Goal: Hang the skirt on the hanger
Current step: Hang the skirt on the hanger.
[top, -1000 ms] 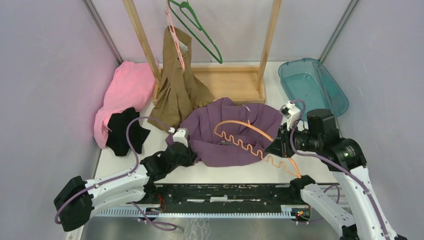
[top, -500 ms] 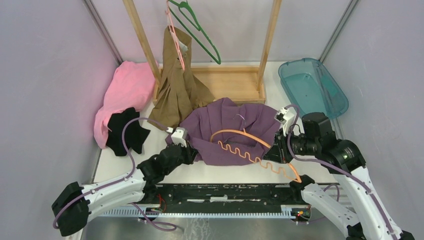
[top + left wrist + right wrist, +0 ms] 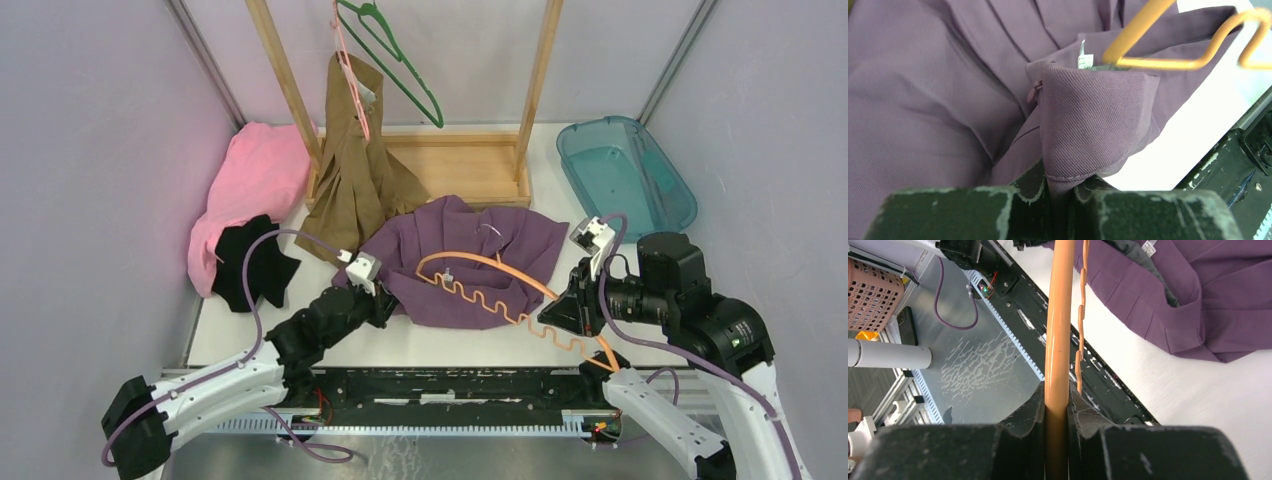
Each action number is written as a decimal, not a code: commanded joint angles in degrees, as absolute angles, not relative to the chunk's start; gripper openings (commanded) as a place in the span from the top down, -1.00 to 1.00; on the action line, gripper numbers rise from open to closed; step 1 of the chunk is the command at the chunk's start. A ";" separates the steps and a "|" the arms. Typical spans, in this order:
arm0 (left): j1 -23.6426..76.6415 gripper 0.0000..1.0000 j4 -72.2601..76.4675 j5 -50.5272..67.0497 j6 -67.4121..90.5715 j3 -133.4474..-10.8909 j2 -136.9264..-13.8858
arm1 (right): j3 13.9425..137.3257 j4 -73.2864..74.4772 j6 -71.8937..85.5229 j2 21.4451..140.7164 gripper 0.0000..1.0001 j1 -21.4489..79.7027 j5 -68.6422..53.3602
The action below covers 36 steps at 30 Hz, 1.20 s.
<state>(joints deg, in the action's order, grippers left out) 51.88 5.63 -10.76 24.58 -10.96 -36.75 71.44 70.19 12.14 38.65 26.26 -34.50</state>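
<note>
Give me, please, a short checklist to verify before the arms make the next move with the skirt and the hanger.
1. Left gripper shut on the waistband of the purple skirt: ok.
2. Right gripper shut on the orange hanger: ok.
3. Hanger end inside the waistband: cannot tell.
4. Skirt lifted off the table: not ok, most of it lies on the table.
</note>
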 commanded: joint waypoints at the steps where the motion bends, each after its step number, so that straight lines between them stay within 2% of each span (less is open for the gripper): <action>1: 52.27 0.83 4.65 -10.42 17.12 -17.65 -36.60 | 72.82 69.69 11.68 37.58 0.97 26.69 -37.31; 6: 53.23 0.82 3.81 -10.85 17.57 -18.56 -37.38 | 70.68 69.78 12.32 36.88 0.97 27.01 -38.92; 11: 53.77 0.71 0.92 -13.09 18.39 -20.40 -37.19 | 67.33 69.47 12.91 36.71 0.97 27.87 -40.07; 19: 53.78 0.61 -15.55 -23.94 30.24 -28.61 -40.78 | 63.78 71.30 12.49 37.95 0.97 29.27 -37.80; 24: 53.79 0.54 -21.30 -21.48 34.26 -32.95 -45.81 | 61.52 71.37 12.51 38.02 0.97 29.84 -36.91; 27: 53.78 0.26 -22.35 -17.99 35.54 -32.62 -46.43 | 60.48 70.82 12.64 38.18 0.97 30.17 -36.91; 30: 53.79 -0.17 -23.14 -14.54 37.27 -31.05 -44.61 | 59.62 69.76 12.81 38.77 0.97 30.62 -37.03; 32: 53.76 -0.32 -23.61 -13.09 38.53 -29.59 -42.35 | 59.50 68.86 12.83 39.36 0.97 31.08 -37.35; 34: 53.79 -0.93 -24.85 -12.12 39.93 -29.11 -39.63 | 59.67 67.89 12.71 40.32 0.97 31.50 -36.98; 36: 53.78 -0.98 -25.66 -10.98 41.19 -29.13 -37.19 | 60.35 67.26 12.41 41.57 0.97 32.08 -36.60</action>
